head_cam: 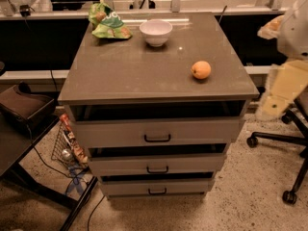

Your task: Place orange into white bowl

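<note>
The orange [201, 70] lies on the grey cabinet top [134, 66], near its right front part. The white bowl [156, 32] stands upright and empty at the back middle of the top, well apart from the orange. My arm shows as pale white and yellow shapes at the right edge of the camera view. The gripper [270, 28] is at its left end, off the cabinet's right side, above and to the right of the orange, and touches neither thing.
A green and yellow snack bag [109, 23] lies at the back left, next to the bowl. The cabinet has three drawers [157, 134] slightly ajar. An office chair base [288, 143] stands at right, a wire basket [70, 146] and a dark table at left.
</note>
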Motion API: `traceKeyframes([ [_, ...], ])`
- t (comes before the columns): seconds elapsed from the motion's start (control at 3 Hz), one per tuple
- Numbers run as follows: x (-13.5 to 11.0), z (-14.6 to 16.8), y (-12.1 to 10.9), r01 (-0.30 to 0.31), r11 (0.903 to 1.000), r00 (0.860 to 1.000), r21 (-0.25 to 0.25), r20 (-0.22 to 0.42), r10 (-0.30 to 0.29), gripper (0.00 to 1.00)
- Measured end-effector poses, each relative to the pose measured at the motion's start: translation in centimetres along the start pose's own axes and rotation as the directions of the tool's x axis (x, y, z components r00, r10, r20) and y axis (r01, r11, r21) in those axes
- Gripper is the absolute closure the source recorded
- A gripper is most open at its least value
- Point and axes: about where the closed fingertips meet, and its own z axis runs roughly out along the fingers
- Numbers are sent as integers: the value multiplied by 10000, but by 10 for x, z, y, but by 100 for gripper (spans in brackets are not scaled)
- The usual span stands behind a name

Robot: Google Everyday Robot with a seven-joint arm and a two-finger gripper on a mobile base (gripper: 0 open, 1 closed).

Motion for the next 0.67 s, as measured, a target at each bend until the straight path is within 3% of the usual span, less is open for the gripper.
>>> traceKeyframes([
  [0.33,-14,38,-28,489,9986,9917,219,1176,-512,0],
  [0.67,-29,73,-54,826,9961,9718,315,2191,-875,0],
])
